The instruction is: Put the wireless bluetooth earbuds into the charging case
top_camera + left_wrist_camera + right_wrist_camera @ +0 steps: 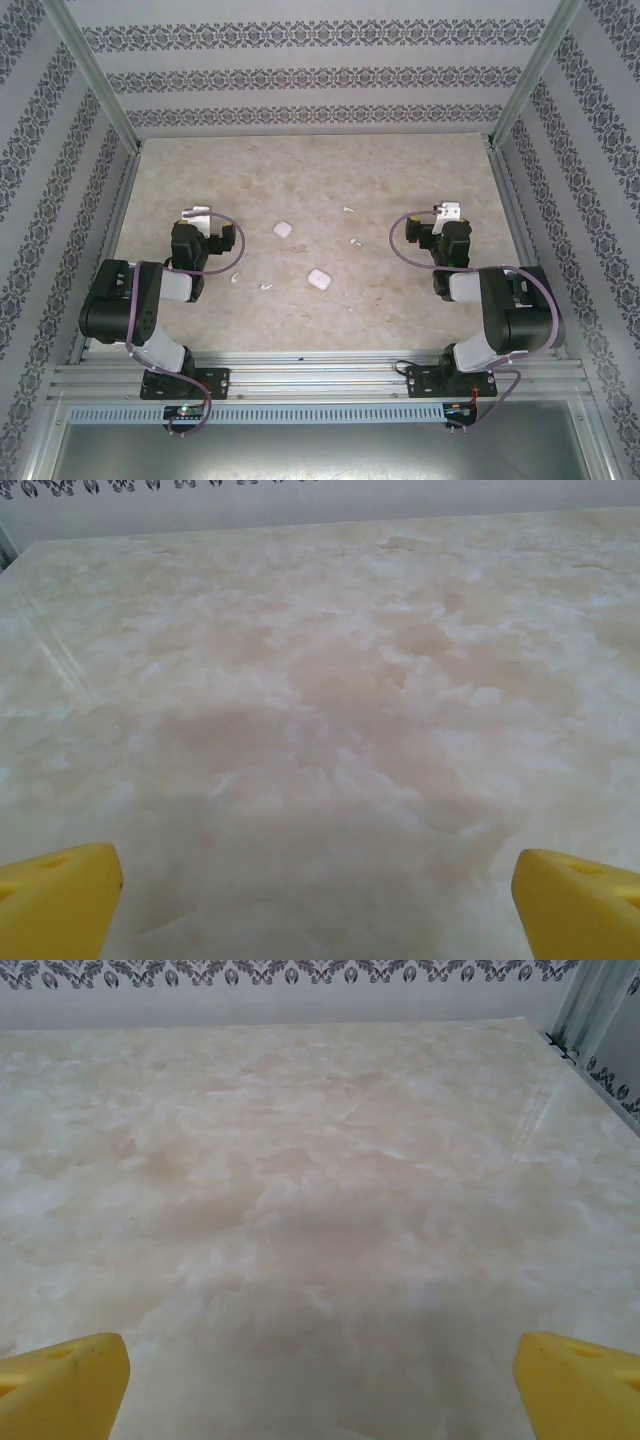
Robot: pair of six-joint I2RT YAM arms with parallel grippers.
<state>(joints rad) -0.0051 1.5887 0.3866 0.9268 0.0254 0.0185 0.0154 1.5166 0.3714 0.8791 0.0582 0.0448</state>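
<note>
The left gripper [316, 900] and right gripper [320, 1380], both wide open and empty, sit either side of the near case [319, 278], apparently leaving unobstructed the four earbuds [266, 286] lying loose around it.

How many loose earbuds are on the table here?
4. Two earbuds lie right of the far case; two left of the near case. More could be hidden.
</note>
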